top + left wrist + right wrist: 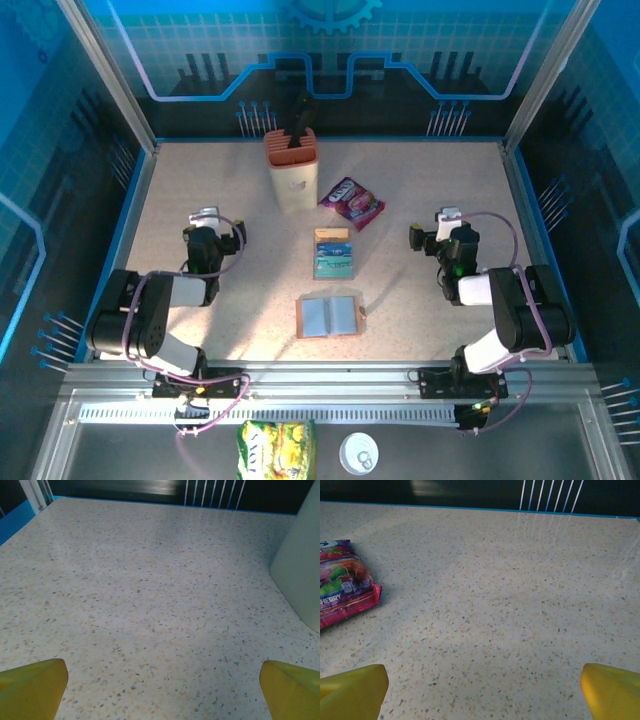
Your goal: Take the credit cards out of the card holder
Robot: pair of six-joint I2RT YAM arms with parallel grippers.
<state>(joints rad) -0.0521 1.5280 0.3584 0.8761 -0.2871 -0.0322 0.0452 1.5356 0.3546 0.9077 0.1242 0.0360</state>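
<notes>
Plainly, the left pincer (207,216) hangs wide open over bare counter (200,170), holding nothing, its yellow fingertips (35,685) spread far apart, with a cream container (291,172) off to its right. Near the middle, the card holder (330,316) lies opened flat toward the near edge, grey-blue sleeves up; whether any card sits inside them I cannot tell. Just beyond it, not touching, is a small stack of credit cards (333,254), teal and blue with an orange band. Farther back lies a purple snack packet (351,203). The right pincer (448,216) is equally wide open and empty. By my reading, the step is to check the sleeves. One pincer should pin the holder's leather edge flat while the other pinches a card's exposed edge and draws it out along the sleeve, not upward, so the holder neither lifts nor folds shut.
</notes>
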